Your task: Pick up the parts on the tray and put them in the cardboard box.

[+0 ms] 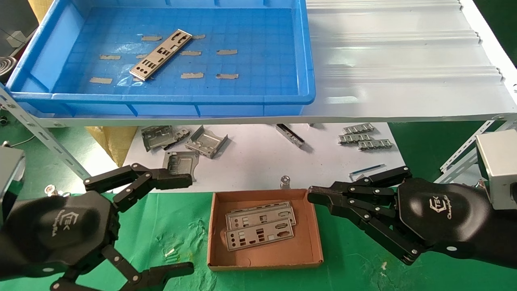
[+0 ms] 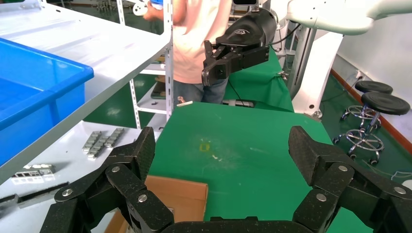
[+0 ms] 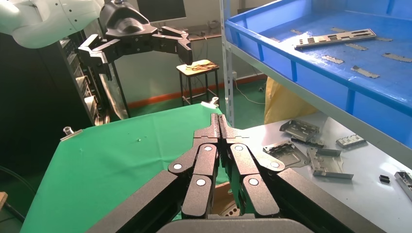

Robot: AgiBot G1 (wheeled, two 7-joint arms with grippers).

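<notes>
One silver plate (image 1: pixel 160 54) lies at a slant on the floor of the blue tray (image 1: pixel 266 48) on the upper shelf; it also shows in the right wrist view (image 3: pixel 335 39). The brown cardboard box (image 1: pixel 262 250) sits on the green mat below and holds two silver plates (image 1: pixel 260 225), stacked and overlapping. My left gripper (image 1: pixel 183 224) is open and empty, hovering left of the box; a box corner (image 2: pixel 180 196) shows between its fingers. My right gripper (image 1: pixel 313 196) is shut and empty, its tip at the box's far right corner.
Bent grey brackets (image 1: pixel 190 143) and ridged silver clips (image 1: pixel 363 137) lie on the white sheet under the shelf. The white shelf (image 1: pixel 404 60) overhangs them. A shelf post (image 3: pixel 226 63) stands near the tray's corner. A person (image 2: pixel 194 39) stands beyond the table.
</notes>
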